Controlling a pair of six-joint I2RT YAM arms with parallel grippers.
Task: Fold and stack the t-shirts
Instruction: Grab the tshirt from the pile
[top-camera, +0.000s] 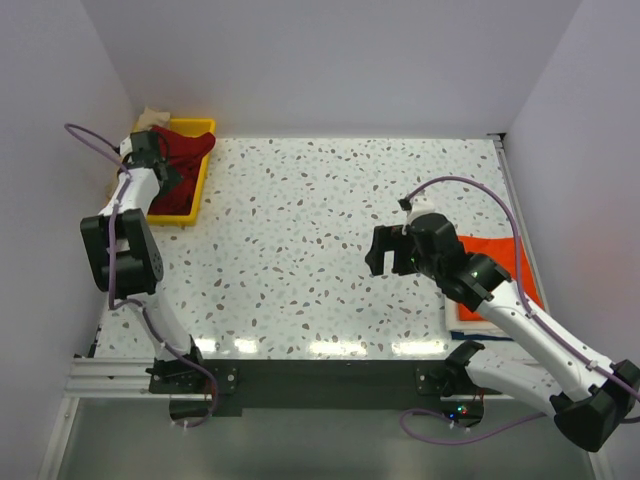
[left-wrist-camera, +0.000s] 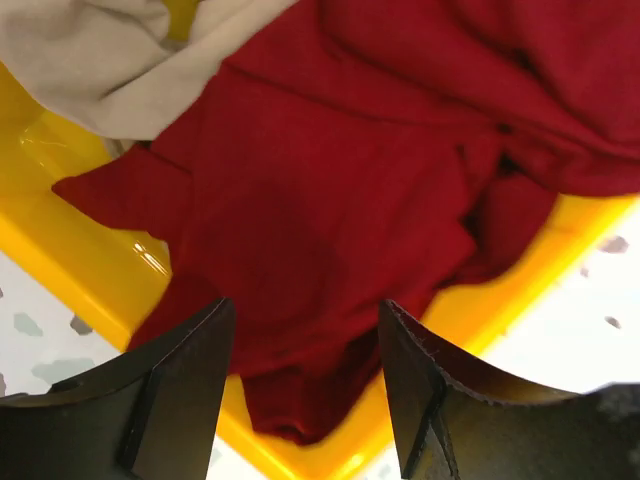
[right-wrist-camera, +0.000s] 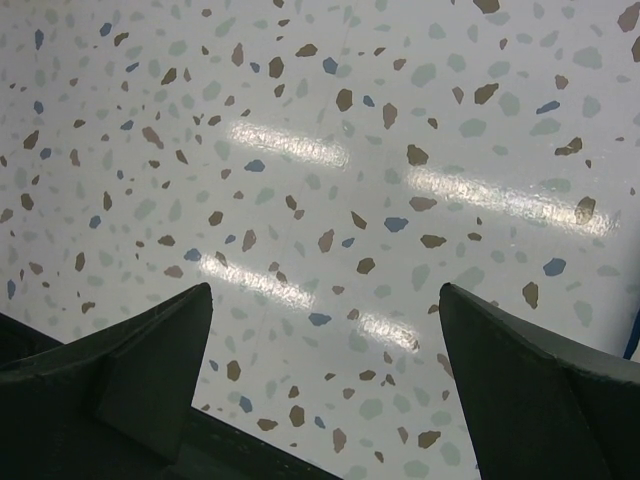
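Orange shirt (top-camera: 505, 255) partly hidden behind right arm (top-camera: 525, 330).

You are looking at a white counter (top-camera: 320, 220) speckled with brown, grey and blue chips, and it is throwing back soft bars of light near its front edge. A yellow plastic tray (top-camera: 196, 124) is sitting in its far left corner, close beside the left wall, with its rim gleaming in the left wrist view. Plain pale walls (top-camera: 330, 60) are closing in the back and both sides. A silver rail (top-camera: 105, 375) and a dark plate (top-camera: 320, 378) are running along the near edge.
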